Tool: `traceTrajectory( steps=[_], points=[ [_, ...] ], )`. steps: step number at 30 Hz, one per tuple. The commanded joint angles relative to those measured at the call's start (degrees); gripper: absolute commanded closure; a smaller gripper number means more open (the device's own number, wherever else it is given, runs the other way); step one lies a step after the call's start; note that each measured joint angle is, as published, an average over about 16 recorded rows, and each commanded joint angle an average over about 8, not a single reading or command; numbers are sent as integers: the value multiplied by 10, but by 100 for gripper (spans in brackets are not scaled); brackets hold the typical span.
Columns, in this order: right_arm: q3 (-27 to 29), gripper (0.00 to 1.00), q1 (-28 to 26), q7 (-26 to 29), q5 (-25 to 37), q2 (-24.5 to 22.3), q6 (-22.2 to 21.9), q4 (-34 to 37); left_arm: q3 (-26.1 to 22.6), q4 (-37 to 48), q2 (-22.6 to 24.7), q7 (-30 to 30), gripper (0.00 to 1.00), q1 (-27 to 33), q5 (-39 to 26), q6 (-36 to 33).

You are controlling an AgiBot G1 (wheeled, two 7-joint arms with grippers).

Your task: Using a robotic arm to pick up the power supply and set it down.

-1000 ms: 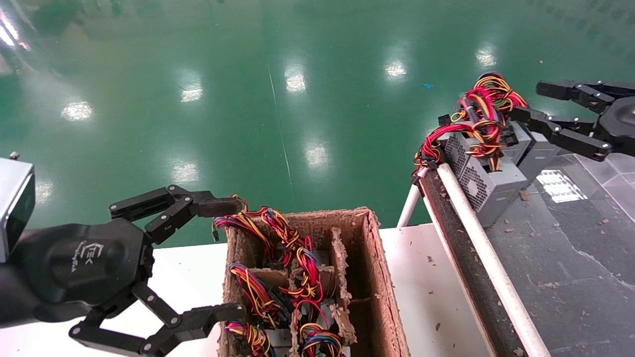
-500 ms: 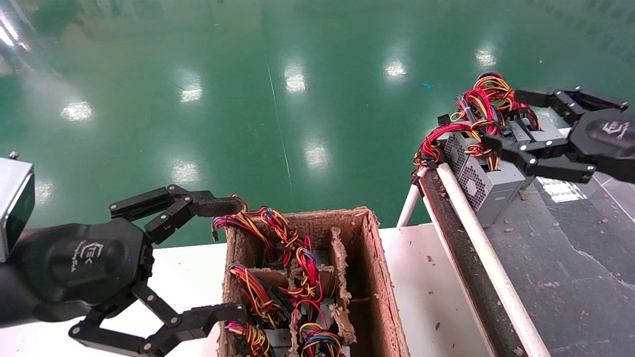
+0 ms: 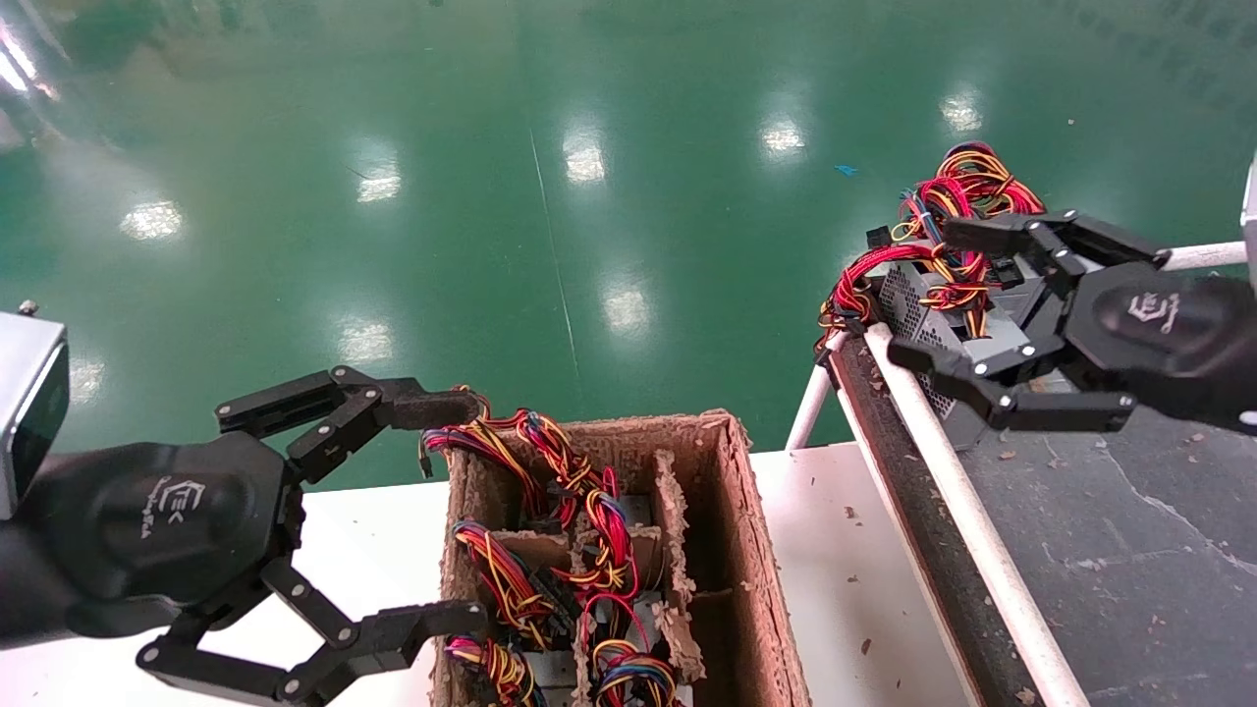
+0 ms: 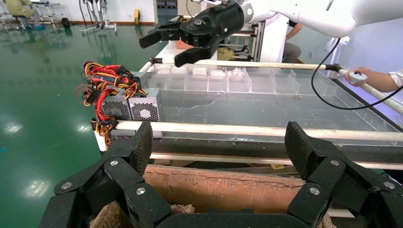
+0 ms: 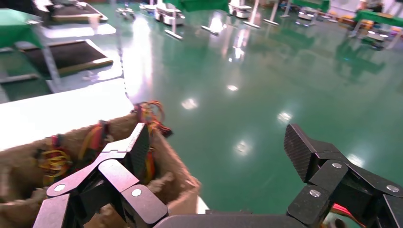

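Cardboard box [image 3: 609,560] of wired units sits near-centre, the left gripper [image 3: 447,511] parked beside it, fingers spread wide and empty. Far right, the power supply [image 3: 943,324] rests at the conveyor's [image 3: 1129,530] far-left corner; the right gripper [image 3: 943,295] hovers over it, wide open and empty, apparently clear of it.

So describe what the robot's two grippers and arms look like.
Both the left gripper and right gripper are black, with rounded palm housings bearing a white logo and linkage fingers with silver rivets. The right arm is white, with a black cable hanging from it.
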State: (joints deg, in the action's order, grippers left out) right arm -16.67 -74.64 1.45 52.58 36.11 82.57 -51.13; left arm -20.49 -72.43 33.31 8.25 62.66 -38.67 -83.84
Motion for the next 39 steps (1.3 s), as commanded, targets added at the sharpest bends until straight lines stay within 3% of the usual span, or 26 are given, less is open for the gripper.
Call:
traceTrajectory(
  steps=[1,26,39],
  points=[
    [0,0,9,6,-7,-1,2,-15,0,0,0,0,0,0,0,0],
    [6,0,118,84,-97,-10,28,-203,0,0,0,0,0,0,0,0],
    [7,0,138,96,-114,-12,33,-235,0,0,0,0,0,0,0,0]
  ],
)
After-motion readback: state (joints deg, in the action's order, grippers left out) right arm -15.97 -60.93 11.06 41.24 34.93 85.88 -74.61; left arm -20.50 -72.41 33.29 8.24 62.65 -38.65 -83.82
